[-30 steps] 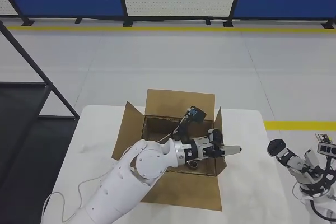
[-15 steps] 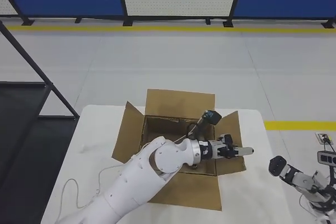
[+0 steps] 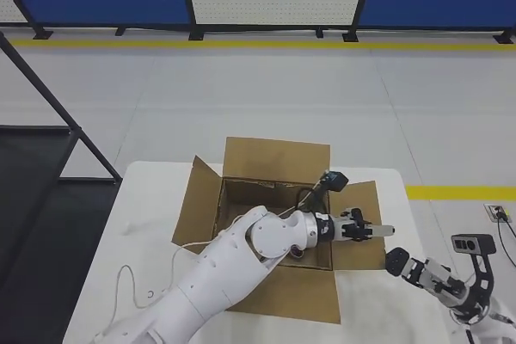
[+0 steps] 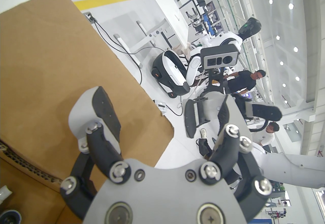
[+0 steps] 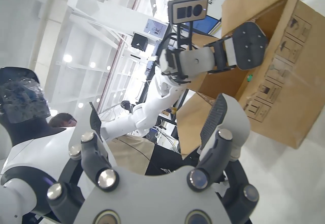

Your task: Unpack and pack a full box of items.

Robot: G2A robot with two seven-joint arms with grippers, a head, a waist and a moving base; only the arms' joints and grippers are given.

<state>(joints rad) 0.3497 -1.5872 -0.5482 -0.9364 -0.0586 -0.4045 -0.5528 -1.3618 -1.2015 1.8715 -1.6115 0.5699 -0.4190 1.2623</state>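
Cardboard box (image 3: 279, 292) sits mid-surface (image 3: 146, 224) with its flaps open. The left arm (image 3: 267, 245) reaches across it, left jaws at the right-side flap (image 3: 366, 202), probably pressing it outward for access.

Left wrist view: left jaws released and empty, one finger (image 4: 104, 108) over that flap (image 4: 63, 57).

Right wrist view: right jaws spread and empty, hanging clear beside the box (image 5: 287, 82), likely ready to pick.

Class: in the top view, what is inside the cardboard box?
Inside the box, shaded inner walls show. The left arm lies across the opening and covers much of the rest, but the round dark end of an item shows just below the arm.
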